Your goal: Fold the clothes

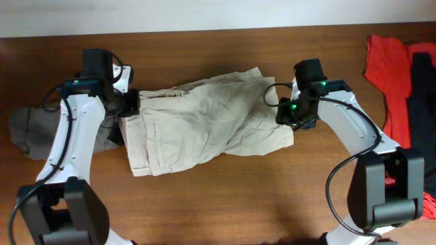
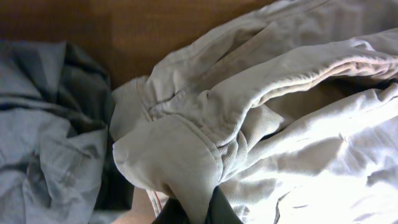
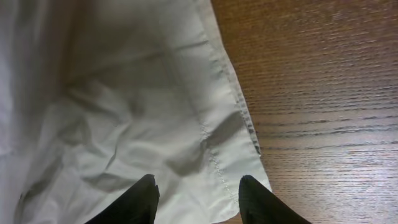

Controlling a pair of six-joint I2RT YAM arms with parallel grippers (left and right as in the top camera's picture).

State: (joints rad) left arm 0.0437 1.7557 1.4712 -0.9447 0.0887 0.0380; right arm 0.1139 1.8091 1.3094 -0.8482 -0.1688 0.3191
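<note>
**Beige shorts spread crosswise, pinched at the waistband**

Spread over the middle of the table (image 1: pixel 225 197): beige shorts (image 1: pixel 197 126), rumpled and partly doubled over. Long axis running left to right across the tabletop, a little tilted. Waistband end pointing toward the left arm, leg hems toward the right arm. Seam lines and a pocket outline visible on the near half from overhead. No lettering legible on the fabric in any view.

Left gripper (image 1: pixel 129 103) at the waistband end, clenched on a bunched fold of the shorts. In the left wrist view, beige cloth (image 2: pixel 280 124) gathered into a thick ridge and drawn down into the dark fingers (image 2: pixel 221 211) at the bottom edge. Just beside it, on the outer side, a crumpled gray garment (image 2: pixel 43 137), touching the shorts' waistband end.

Right gripper (image 1: pixel 286 112) at the opposite end, over a leg hem. Jaws released, standing apart above flat, creased cloth (image 3: pixel 124 93), with nothing pinched between the fingers (image 3: pixel 140 202). Stitched hem edge running diagonally past the outer finger, bare wood (image 3: pixel 323 93) beyond it.

Well apart at the table's far right edge: a red garment (image 1: pixel 388 68) with a black garment (image 1: pixel 419 88) lying against it.
</note>
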